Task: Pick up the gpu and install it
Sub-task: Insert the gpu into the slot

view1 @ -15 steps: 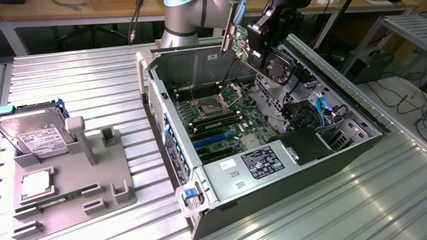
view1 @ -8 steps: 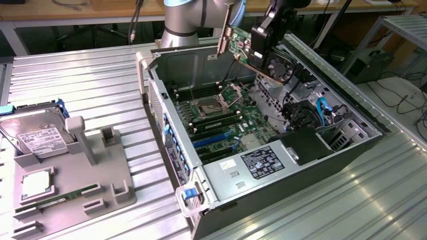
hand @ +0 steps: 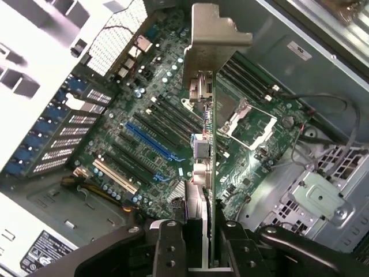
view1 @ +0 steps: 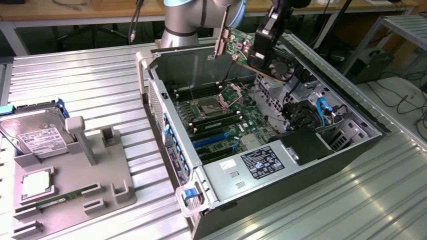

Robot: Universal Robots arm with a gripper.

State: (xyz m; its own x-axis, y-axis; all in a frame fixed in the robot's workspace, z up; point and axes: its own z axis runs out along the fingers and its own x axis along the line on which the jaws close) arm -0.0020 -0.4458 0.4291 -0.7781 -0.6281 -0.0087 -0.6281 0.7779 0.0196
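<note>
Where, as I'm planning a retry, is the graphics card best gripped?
Pinch the graphics card by its flat faces at the upper edge, away from the metal bracket, coming from above: it is thin and hangs on edge, as the end effector holds it.

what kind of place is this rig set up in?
Probably a robotics lab bench for PC assembly: an open computer case lies on a ribbed metal table, a grey fixture tray beside it holds a hard drive, and a wooden workbench with cables stands behind.
</note>
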